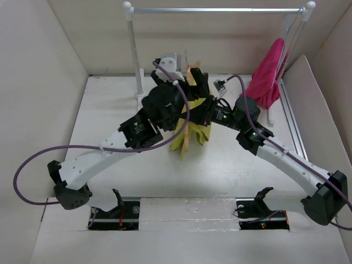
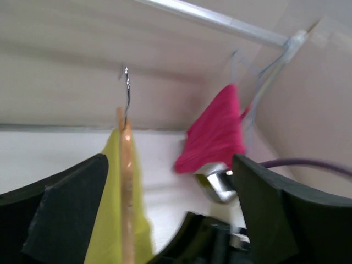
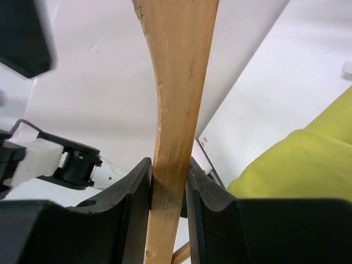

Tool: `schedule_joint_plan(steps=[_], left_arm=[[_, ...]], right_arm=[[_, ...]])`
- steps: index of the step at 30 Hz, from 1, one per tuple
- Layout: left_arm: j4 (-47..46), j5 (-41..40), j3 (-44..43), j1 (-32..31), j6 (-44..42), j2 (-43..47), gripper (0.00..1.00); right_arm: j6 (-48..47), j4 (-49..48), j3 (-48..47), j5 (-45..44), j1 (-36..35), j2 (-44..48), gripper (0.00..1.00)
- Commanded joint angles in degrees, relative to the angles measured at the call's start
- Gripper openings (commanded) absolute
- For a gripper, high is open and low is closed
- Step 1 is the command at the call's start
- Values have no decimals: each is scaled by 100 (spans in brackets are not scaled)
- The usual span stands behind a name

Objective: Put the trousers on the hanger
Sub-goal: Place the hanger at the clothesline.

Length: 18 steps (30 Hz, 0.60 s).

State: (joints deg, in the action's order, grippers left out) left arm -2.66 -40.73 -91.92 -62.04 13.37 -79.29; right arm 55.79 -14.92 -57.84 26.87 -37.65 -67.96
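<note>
The tan wooden hanger (image 1: 192, 77) stands upright above the table's middle, its metal hook (image 2: 126, 91) on top. The yellow-green trousers (image 1: 191, 137) drape over it and hang down. My right gripper (image 3: 169, 181) is shut on the hanger's wooden arm (image 3: 177, 104), with trousers cloth (image 3: 300, 159) beside its right finger; in the top view the gripper (image 1: 202, 110) comes from the right. My left gripper (image 2: 168, 165) is open wide. The hanger (image 2: 127, 181) and trousers (image 2: 110, 220) show edge-on between its fingers, close to the left finger (image 2: 60, 220). In the top view the left gripper (image 1: 184, 93) is by the hanger's top.
A white-and-silver clothes rail (image 1: 217, 10) spans the back, with a magenta-pink garment (image 1: 268, 77) hanging at its right end; both also show in the left wrist view, rail (image 2: 220, 22) and garment (image 2: 217, 132). Beige walls enclose the table (image 1: 110, 110). Purple cables trail from both arms.
</note>
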Motion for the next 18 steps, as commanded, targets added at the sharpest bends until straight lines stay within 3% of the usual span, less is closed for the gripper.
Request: schedule_joint_plan(steps=[1, 9, 18], left_arm=[[-588, 179, -599, -19, -62, 685, 97], [-333, -207, -178, -19, 26, 1485, 99], [1082, -269, 1359, -19, 1360, 2399, 99]], right_arm=[[-209, -1303, -780, 388, 363, 47, 0], [-191, -1330, -1922, 1074, 1505, -428, 0], [704, -2233, -2433, 1724, 3095, -1305, 0]])
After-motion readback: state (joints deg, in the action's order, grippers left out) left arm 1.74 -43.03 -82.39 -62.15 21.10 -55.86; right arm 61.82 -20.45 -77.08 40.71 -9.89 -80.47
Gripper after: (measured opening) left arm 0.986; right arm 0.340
